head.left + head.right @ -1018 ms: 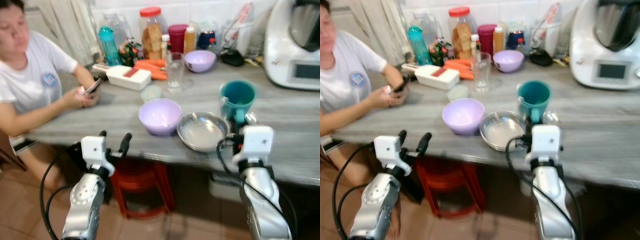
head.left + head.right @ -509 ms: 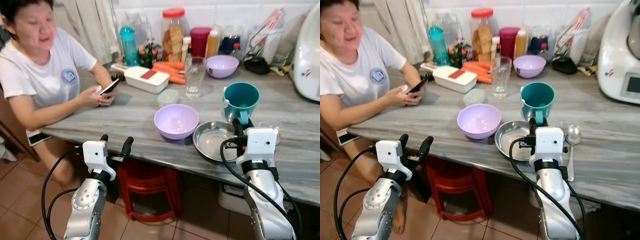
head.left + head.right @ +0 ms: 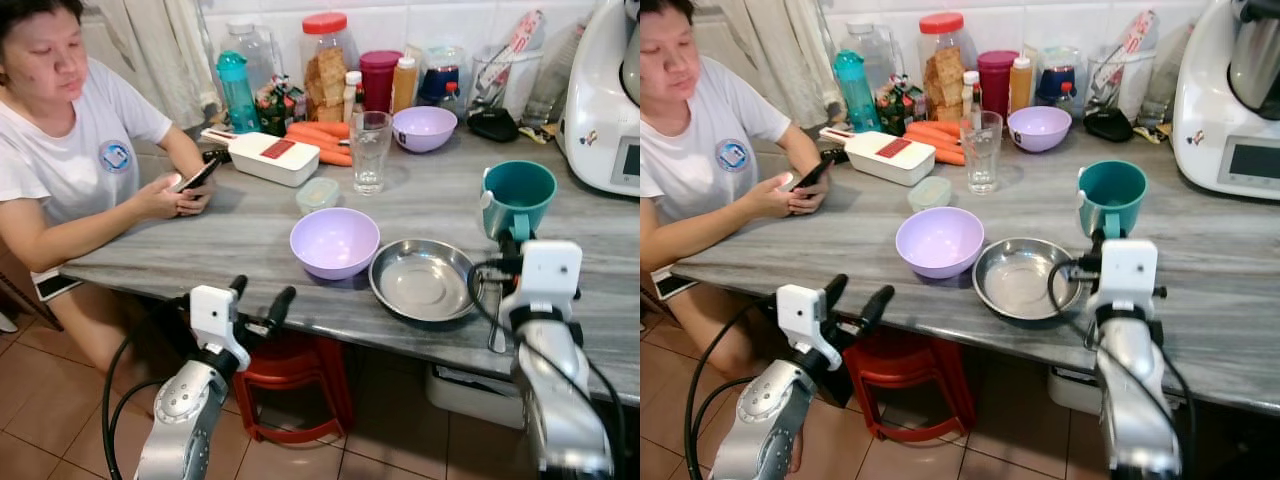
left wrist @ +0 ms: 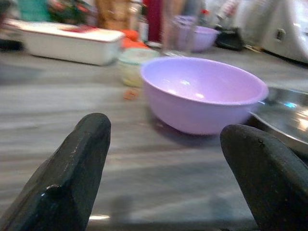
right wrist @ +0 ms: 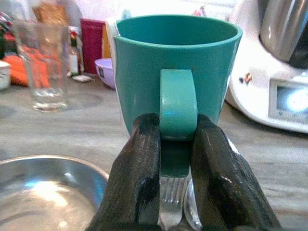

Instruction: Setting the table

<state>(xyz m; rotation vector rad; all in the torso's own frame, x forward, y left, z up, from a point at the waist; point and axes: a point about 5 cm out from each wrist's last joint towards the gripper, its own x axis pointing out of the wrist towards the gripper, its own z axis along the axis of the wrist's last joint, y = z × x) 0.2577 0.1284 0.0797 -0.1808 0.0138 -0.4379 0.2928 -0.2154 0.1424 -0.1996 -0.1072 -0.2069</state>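
right gripper [image 5: 175,144] pinches the handle of the teal plastic mug [image 5: 177,67], light, rigid, likely slick; left gripper [image 4: 163,159] gapes wide.

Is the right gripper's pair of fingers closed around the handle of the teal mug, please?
Yes, the right gripper's fingers press either side of the teal mug's handle.

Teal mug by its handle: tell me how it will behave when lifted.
The right gripper pinches only the handle of the teal mug, so the mug may swing or tilt about that narrow grip. It looks like plastic and empty, so probably light and rigid. The glossy handle could slip between the fingers.
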